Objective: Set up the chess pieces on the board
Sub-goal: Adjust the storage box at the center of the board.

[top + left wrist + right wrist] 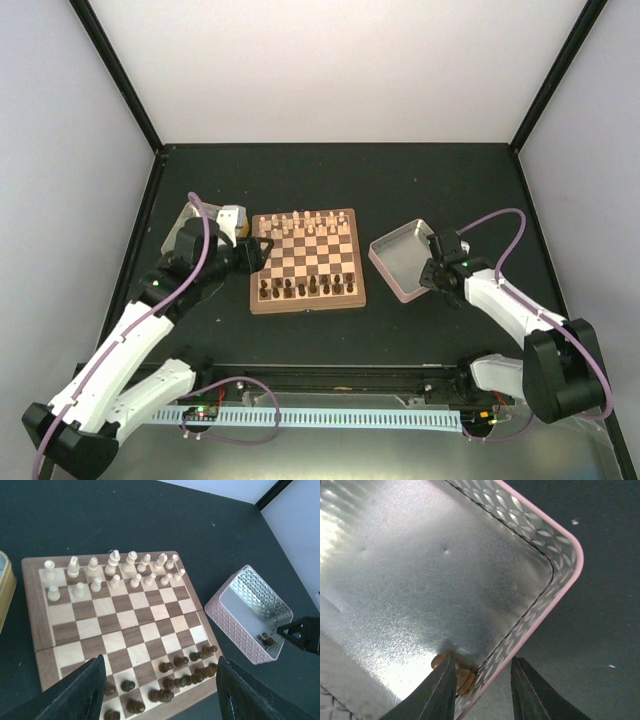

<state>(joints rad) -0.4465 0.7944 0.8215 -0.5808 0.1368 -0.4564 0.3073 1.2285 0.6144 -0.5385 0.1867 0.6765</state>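
Silver metal fills the right wrist view, where the right gripper (482, 692) straddles a corner wall of the silver tin (398, 262), one finger inside, one outside, jaws apart with the wall between them and not clamped on it. The right arm reaches from its base up and leftward to that near right corner. One dark piece (454, 671) lies on the tin floor in the corner, against the inside finger. The left arm bends at the elbow and points its left gripper (258, 255) rightward at the board's left edge, just beside the gold tin (188, 214), jaws spread wide and holding nothing. The board (125, 625) lies between the two tins, apart from both. Cream pieces (114, 561) stand along its far side in two rows of eight, sixteen in all. The dark chess pieces (163, 667) crowd the two near ranks, bunched too tightly for a sure count, several off their square centres. Four ranks of bare squares separate the two camps. A strip of black table (400, 180) shows between the board's right rim and the silver tin, and a wider stretch lies beyond the board's far rim.
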